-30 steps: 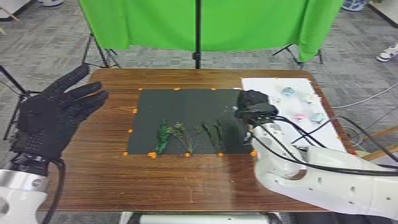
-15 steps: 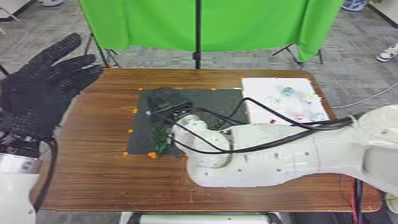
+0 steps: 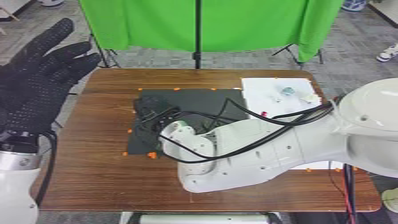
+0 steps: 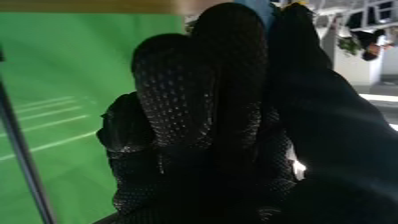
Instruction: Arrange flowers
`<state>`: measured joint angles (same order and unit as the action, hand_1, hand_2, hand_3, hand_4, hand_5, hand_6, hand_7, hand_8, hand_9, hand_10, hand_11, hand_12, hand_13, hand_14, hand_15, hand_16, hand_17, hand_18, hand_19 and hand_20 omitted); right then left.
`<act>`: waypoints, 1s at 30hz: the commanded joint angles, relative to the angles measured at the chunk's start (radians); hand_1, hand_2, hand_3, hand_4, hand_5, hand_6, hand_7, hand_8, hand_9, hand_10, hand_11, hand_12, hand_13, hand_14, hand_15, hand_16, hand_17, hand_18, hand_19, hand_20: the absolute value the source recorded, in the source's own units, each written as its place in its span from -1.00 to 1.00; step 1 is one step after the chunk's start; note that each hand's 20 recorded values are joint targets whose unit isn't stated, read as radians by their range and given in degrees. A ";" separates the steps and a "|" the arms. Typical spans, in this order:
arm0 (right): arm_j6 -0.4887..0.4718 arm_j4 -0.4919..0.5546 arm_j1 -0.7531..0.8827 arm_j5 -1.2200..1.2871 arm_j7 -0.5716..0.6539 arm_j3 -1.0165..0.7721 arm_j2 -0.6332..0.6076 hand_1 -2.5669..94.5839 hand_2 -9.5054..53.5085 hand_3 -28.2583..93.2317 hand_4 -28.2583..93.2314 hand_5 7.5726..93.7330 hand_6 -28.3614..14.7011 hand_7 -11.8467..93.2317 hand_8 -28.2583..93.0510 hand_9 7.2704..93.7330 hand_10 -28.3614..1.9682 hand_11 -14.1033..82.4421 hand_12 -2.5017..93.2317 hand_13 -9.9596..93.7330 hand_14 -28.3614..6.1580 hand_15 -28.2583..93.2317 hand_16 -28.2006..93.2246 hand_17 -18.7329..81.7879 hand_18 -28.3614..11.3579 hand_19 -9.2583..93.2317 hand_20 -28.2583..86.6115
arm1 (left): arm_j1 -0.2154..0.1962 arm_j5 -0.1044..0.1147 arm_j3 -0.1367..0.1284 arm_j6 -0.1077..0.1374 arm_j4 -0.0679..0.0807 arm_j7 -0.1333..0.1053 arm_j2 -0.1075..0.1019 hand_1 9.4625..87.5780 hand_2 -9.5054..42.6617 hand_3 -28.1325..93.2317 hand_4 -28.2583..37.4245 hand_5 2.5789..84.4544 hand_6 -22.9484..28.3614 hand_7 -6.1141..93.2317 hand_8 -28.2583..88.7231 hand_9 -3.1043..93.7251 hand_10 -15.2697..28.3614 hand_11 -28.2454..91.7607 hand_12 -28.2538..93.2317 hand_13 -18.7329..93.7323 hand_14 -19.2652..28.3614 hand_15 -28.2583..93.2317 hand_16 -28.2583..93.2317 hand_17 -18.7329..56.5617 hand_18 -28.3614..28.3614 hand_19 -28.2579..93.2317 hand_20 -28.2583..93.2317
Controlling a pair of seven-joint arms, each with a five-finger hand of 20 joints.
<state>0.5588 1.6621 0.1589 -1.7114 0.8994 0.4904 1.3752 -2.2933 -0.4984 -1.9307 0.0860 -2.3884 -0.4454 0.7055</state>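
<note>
1. Table [image 3: 98, 182]: just one, brown wood.
2. Mat [image 3: 209, 100]: one, black.
3. Sheet [image 3: 256, 89]: one, white, robot's right side.
4. Left hand [image 3: 35, 87]: off to the left, fingers fairly straight and apart.
5. Right hand [image 3: 153, 111]: over the mat's left part, fingers curled and snug together. Blue bit [image 4: 258, 7] by the fingertips, can't tell if it's gripped.
6. Flower heads: at least two on the sheet, one pale blue [image 3: 287, 91], one whitish [image 3: 309, 98]. Smallish blobs, honestly can't tell facing or long axis.
</note>
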 commanded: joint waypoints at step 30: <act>-0.199 -0.067 0.083 0.035 -0.070 -0.080 -0.042 0.14 -1.00 0.31 -1.00 0.55 0.58 -0.51 -0.63 0.99 0.38 -0.02 -0.52 0.79 0.35 0.50 -0.19 0.25 -0.53 1.00 0.15 | -0.061 0.010 -0.004 0.023 -0.016 0.009 0.014 -0.64 -0.36 0.72 -0.88 -0.26 0.20 -0.55 -0.70 -0.30 0.65 -0.11 -0.35 -0.24 0.99 0.19 -0.65 -0.77 1.00 0.41 -0.51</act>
<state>0.3623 1.5954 0.2425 -1.6706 0.8217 0.4330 1.3407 -2.3582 -0.4919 -1.9448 0.1000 -2.4038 -0.4621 0.7036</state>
